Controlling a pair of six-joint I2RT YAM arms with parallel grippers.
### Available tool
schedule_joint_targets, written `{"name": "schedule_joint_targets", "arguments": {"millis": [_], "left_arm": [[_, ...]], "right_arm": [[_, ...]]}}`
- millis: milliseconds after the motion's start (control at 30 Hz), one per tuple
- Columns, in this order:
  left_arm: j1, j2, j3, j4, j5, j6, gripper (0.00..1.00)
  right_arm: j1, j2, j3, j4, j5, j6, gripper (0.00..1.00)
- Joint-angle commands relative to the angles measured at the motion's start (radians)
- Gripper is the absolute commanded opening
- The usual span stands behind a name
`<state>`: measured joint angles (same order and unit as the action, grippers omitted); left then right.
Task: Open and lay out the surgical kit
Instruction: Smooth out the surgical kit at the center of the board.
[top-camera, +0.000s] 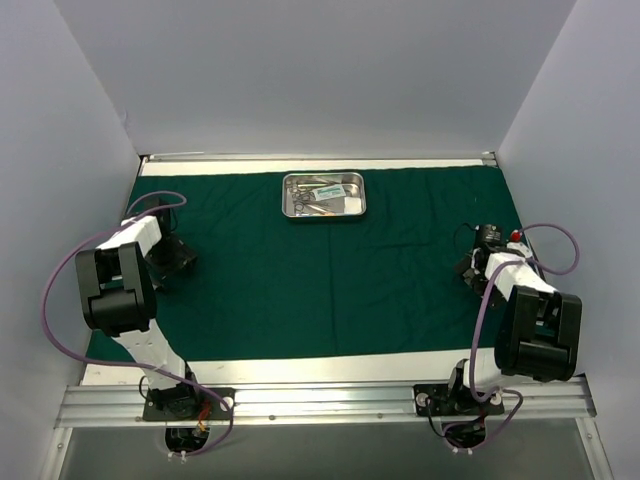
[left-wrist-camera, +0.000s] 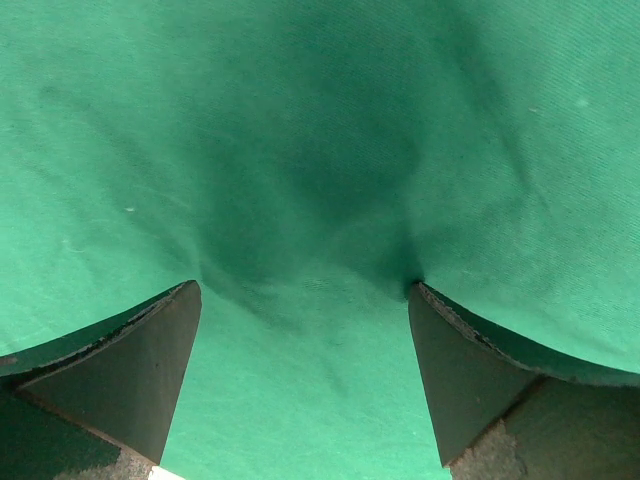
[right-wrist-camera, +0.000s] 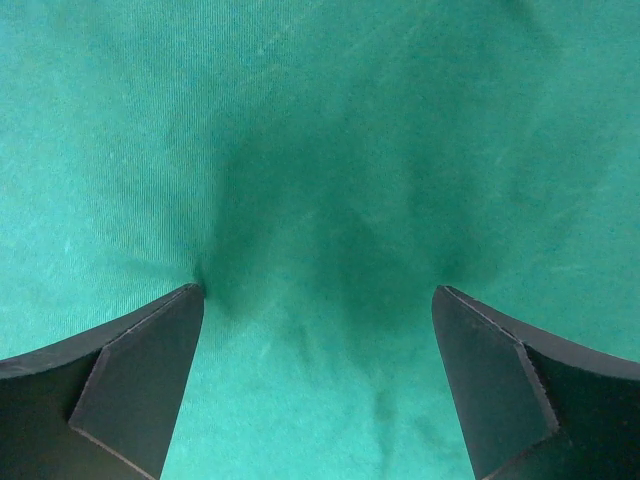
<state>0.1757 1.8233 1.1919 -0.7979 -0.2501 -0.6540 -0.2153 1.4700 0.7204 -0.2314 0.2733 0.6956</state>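
The dark green cloth lies spread flat over the table. The shiny steel tray stands on it at the back centre and holds thin silver instruments and a small white packet. My left gripper is open, its tips pressed down on the cloth at the left side. The left wrist view shows only green cloth between its fingers. My right gripper is open, tips on the cloth at the right side. The right wrist view shows only green cloth between its fingers.
White table strips show along the near and far edges of the cloth. Grey walls close in the left, back and right. A metal rail carries both arm bases at the near edge.
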Motion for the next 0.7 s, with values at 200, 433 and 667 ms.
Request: {"name": "schedule_joint_targets", "arguments": {"millis": [200,433,667], "left_arm": [[-0.010,-0.131,-0.021,-0.034,-0.113,-0.016,0.94],[0.002,-0.075,-0.032,-0.017,-0.104,-0.025,0.94],[0.065,-0.038,-0.071,-0.001,-0.048,-0.039,0.94]], "right_arm": [[0.126,-0.119,0.070,-0.068,-0.026,-0.068,0.92],[0.292,-0.053,0.027,-0.016,-0.031,-0.001,0.92],[0.297,-0.014,-0.036,0.009,-0.020,0.031,0.92]]}}
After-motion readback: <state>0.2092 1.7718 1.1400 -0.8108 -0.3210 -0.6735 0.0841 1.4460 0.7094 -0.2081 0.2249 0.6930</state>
